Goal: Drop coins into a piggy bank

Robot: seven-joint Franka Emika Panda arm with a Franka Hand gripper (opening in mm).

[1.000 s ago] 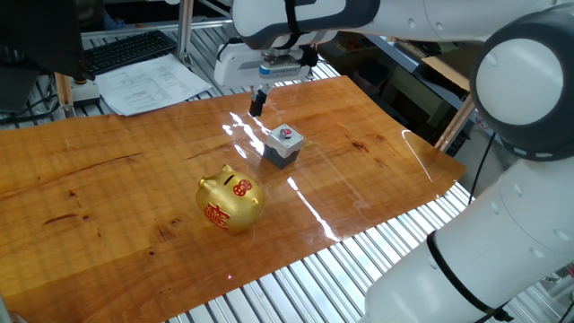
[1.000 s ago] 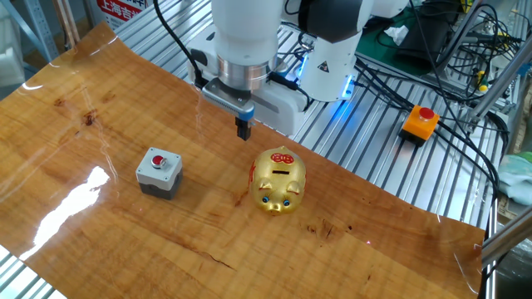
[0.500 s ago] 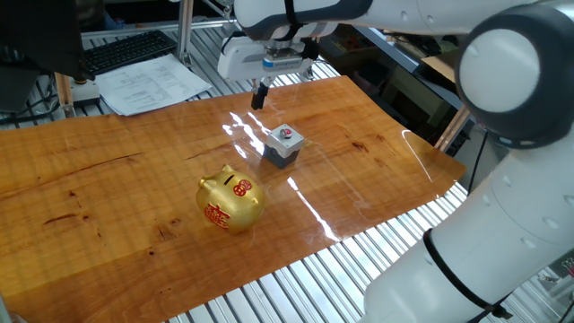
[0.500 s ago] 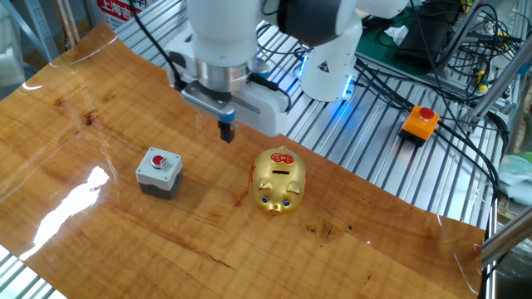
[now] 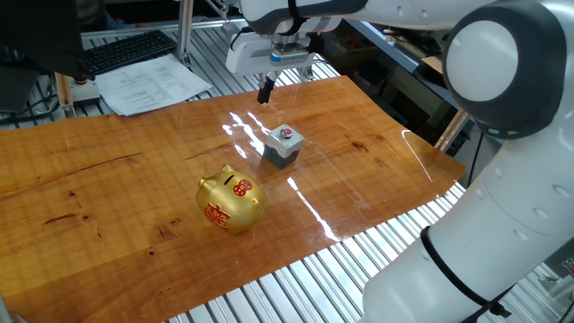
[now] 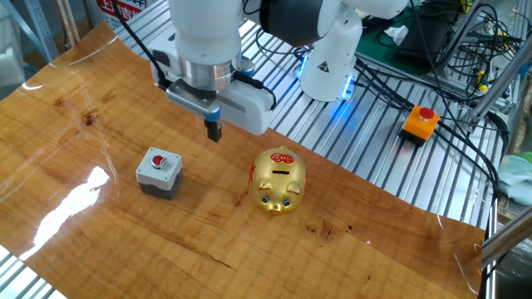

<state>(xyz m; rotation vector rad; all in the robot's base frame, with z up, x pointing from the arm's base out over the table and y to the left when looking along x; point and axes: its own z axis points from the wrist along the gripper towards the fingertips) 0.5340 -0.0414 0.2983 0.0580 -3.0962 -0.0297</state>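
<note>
A: Hovering above the worktop (image 6: pixel 75 158), the tool (image 6: pixel 214 131) hangs near the far edge, fingertips drawn together; whether a coin sits between them, cannot tell.

B: Piggy bank (image 6: pixel 278 181)?

A: Upright on the wood, well apart from the tool. Grey button box (image 6: pixel 159 172) lies closer, below and to one side.

B: Slot direction?

A: The other fixed view shows the slot running across the pig's back, snout toward camera. One fixed view puts the box (image 5: pixel 283 144) between tool (image 5: pixel 265 91) and pig (image 5: pixel 230 201).

B: Loose coins?

A: None visible in either view.
</note>
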